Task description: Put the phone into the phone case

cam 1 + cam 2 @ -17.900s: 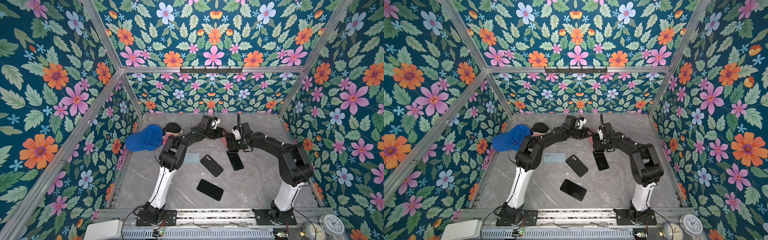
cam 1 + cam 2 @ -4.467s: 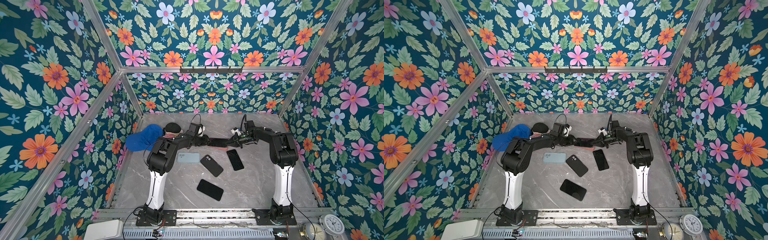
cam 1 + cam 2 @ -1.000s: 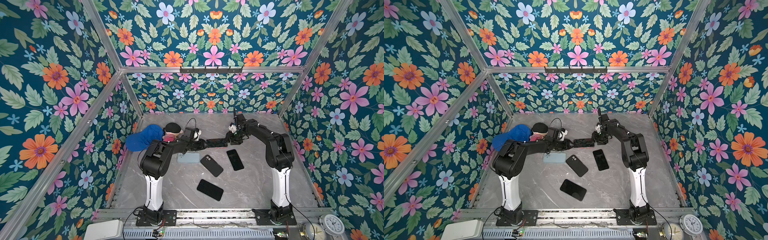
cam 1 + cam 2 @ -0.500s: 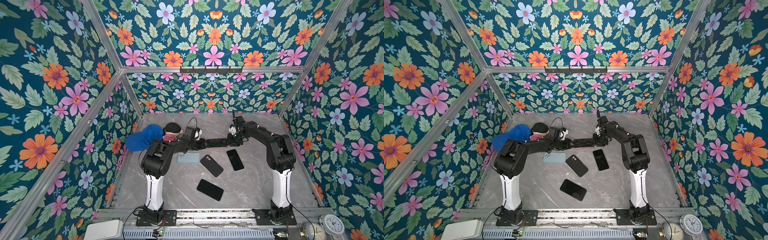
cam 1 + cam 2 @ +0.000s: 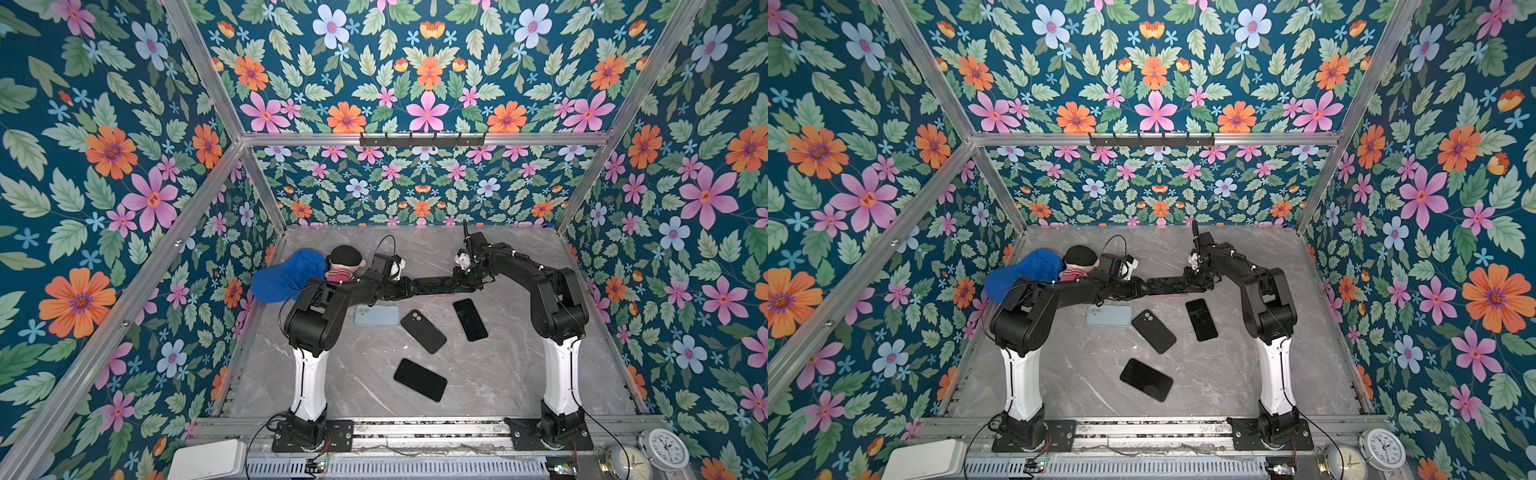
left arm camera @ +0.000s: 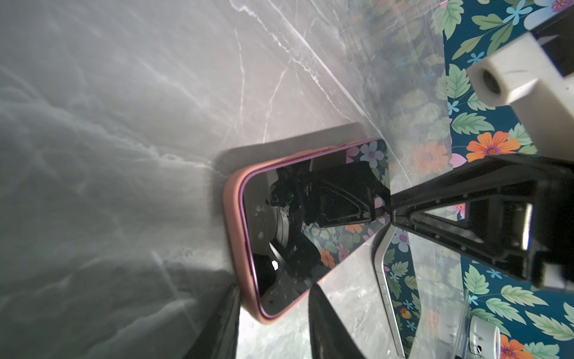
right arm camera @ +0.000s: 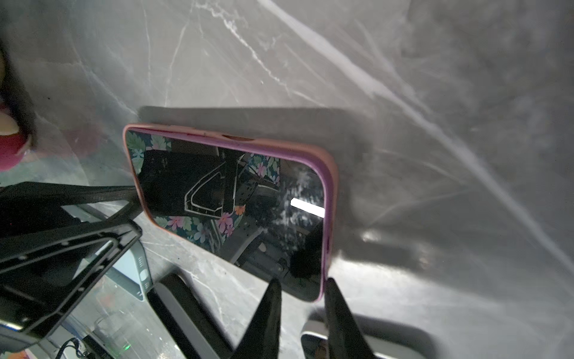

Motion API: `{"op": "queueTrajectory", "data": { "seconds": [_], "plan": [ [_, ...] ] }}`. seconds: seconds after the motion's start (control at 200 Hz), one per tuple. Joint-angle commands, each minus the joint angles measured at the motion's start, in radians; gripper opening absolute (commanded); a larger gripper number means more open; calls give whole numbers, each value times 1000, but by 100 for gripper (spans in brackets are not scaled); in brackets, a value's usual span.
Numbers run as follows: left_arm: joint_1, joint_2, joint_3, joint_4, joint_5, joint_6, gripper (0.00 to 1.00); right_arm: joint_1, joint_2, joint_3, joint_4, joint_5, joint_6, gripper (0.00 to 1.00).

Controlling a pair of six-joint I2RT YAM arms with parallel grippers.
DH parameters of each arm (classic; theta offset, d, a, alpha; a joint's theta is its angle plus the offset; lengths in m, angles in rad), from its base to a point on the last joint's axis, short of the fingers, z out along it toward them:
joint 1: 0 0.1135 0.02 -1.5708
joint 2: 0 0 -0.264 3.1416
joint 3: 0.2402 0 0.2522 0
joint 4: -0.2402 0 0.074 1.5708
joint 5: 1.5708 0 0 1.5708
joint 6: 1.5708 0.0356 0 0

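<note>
Phone [image 6: 264,202] lies in pink phone case [image 6: 231,217]; left hand [image 6: 273,289] and right hand [image 7: 302,281] narrowly pinch opposite ends.

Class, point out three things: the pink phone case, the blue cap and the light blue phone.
pink phone case [image 6: 236,230], left wrist view, its long side rim.
blue cap [image 5: 286,276], a top view, its crown.
light blue phone [image 5: 376,316], a top view, its back.

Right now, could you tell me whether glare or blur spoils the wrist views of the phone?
Left wrist view: the glossy black phone in its pink case mirrors the flowered walls, hiding any display; the grey marble tabletop looks smeared. Right wrist view: same mirroring, plus a white glare bar.
</note>
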Motion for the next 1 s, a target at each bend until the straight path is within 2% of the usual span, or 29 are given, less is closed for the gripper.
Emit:
{"op": "queueTrajectory", "data": {
  "seconds": [0.0, 0.5, 0.995],
  "plan": [
    [-1, 3, -3, -27, -7, 9, 39, 5, 6, 4, 9, -21, 0, 22],
    [-5, 18, 1, -16, 7, 5, 35, 9, 25, -5, 37, -93, 17, 13],
    [-8, 20, 3, -10, 13, 2, 33, 18, 34, -38, 78, -144, 43, 10]
  ]
}}
